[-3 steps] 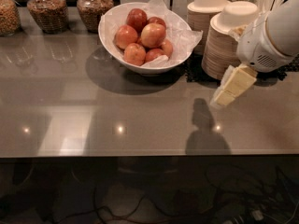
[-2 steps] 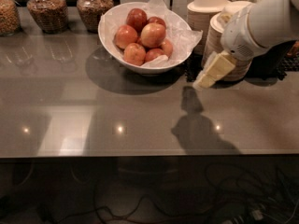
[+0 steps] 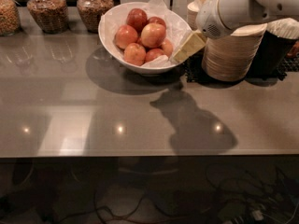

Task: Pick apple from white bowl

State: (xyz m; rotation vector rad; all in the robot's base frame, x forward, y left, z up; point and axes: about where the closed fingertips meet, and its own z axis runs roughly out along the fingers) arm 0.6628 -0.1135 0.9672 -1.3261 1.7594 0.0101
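The white bowl [image 3: 112,43] stands at the back of the grey counter, lined with crinkled white paper and holding several red-yellow apples [image 3: 153,35]. My gripper [image 3: 186,49] reaches in from the upper right on a white arm [image 3: 243,6]. Its cream-coloured fingers [image 3: 189,46] hang over the bowl's right rim, just right of the apples and apart from them. Nothing is held.
Three glass jars of grains [image 3: 44,10] stand at the back left. Stacks of beige disposable bowls [image 3: 233,50] and a dark cup [image 3: 275,45] stand right of the bowl, behind the arm. The counter's front edge [image 3: 140,155] runs across the lower part.
The arm has swung left and back, bringing the gripper from beside the beige stacks to the right rim of the white bowl.
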